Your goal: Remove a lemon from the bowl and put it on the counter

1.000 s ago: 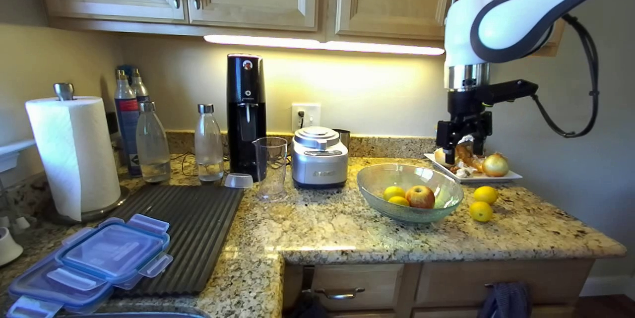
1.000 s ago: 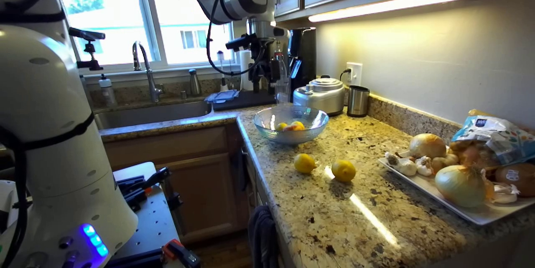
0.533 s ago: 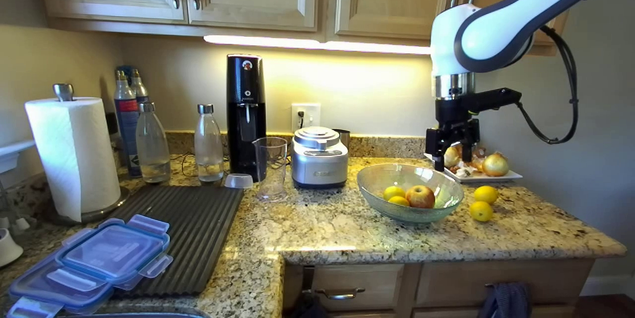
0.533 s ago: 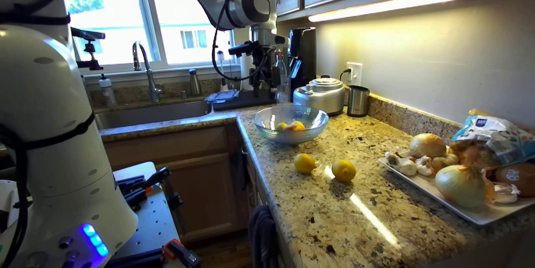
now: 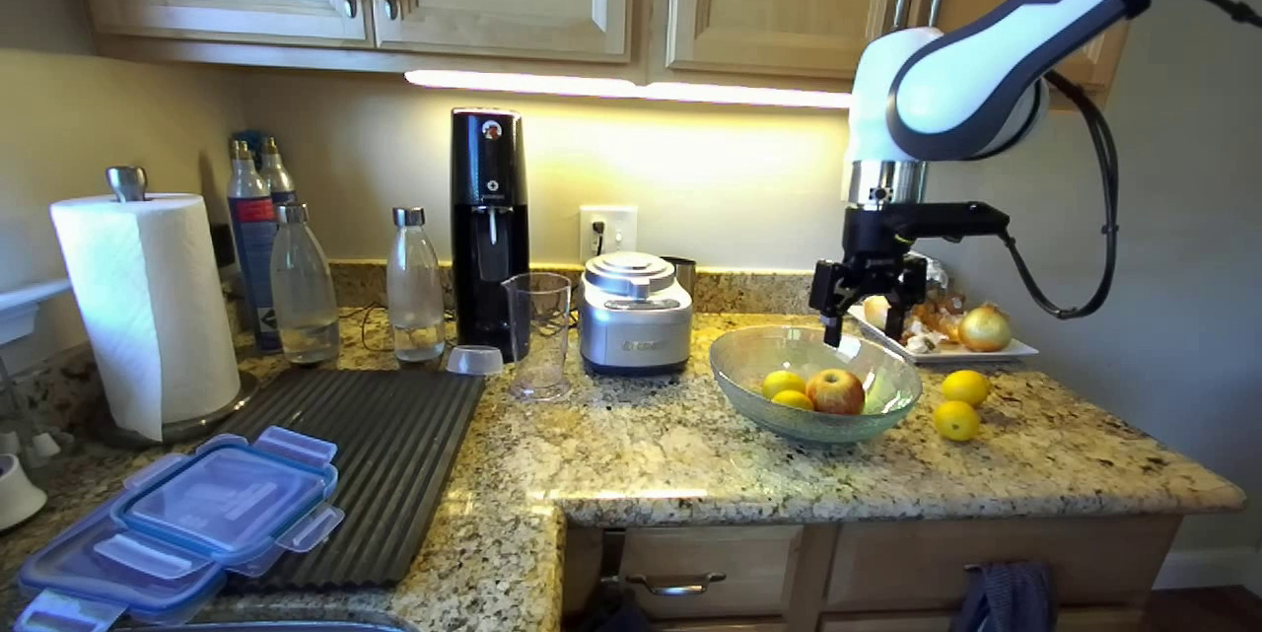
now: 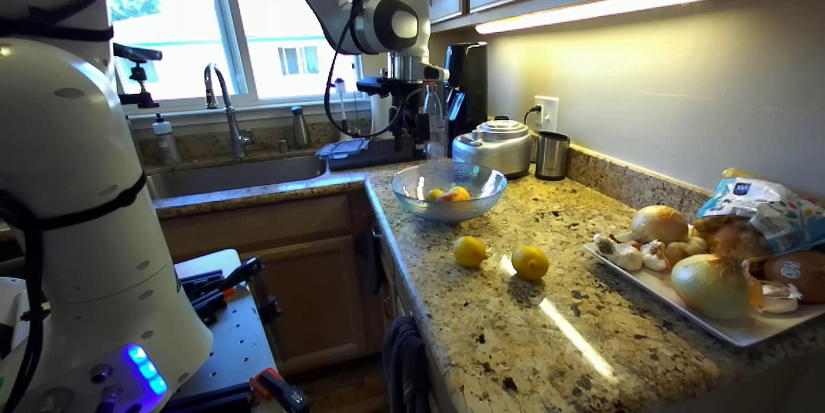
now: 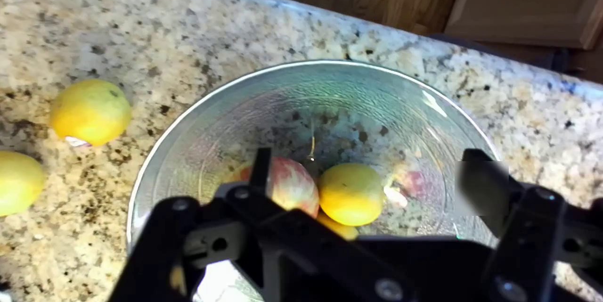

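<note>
- Though the jaws are spread wide and hold nothing, in the wrist view they stand to either side of the lemon (image 7: 351, 193) that shows most fully in the bowl (image 7: 348, 87). In both exterior views they look to hang above the fruit.
- That lemon should be light and firm, its rind giving a little, so a moderate squeeze ought not to harm it. The skin may be waxy, and a round thing pinched high or off-centre will likely roll away.
- Probably the best hold is at its widest girth, both sides level. Its right flank in the wrist view is free; the left lies against the apple (image 7: 293, 186), so one side of the jaws may land on that fruit unless they shift or narrow first.
- A second lemon (image 7: 340, 229) is tucked close by, mostly hidden, and may roll once the first lifts.
- The bowl's glass is likely slick and brittle; stop short of its floor and lift well over the rim.
- On the table (image 7: 226, 33), where a third lemon (image 7: 90, 112) and a fourth lemon (image 7: 19, 182) lie beside the bowl, set it down gently, since polished stone offers little to stop it rolling.
</note>
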`<action>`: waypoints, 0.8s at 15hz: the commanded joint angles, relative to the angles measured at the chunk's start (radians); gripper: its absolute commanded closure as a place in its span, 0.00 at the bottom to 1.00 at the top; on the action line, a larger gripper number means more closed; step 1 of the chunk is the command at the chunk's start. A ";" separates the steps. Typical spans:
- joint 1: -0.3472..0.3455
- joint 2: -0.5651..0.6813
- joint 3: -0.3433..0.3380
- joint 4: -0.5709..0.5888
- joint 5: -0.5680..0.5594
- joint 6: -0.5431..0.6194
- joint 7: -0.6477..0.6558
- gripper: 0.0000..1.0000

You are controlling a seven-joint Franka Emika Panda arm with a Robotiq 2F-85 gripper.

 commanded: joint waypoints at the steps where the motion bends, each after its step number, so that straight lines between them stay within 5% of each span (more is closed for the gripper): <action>1: 0.024 0.050 -0.025 -0.001 0.082 0.171 0.087 0.00; 6: 0.063 0.121 -0.062 0.010 0.110 0.318 0.216 0.00; 12: 0.161 0.213 -0.135 0.085 0.074 0.249 0.496 0.00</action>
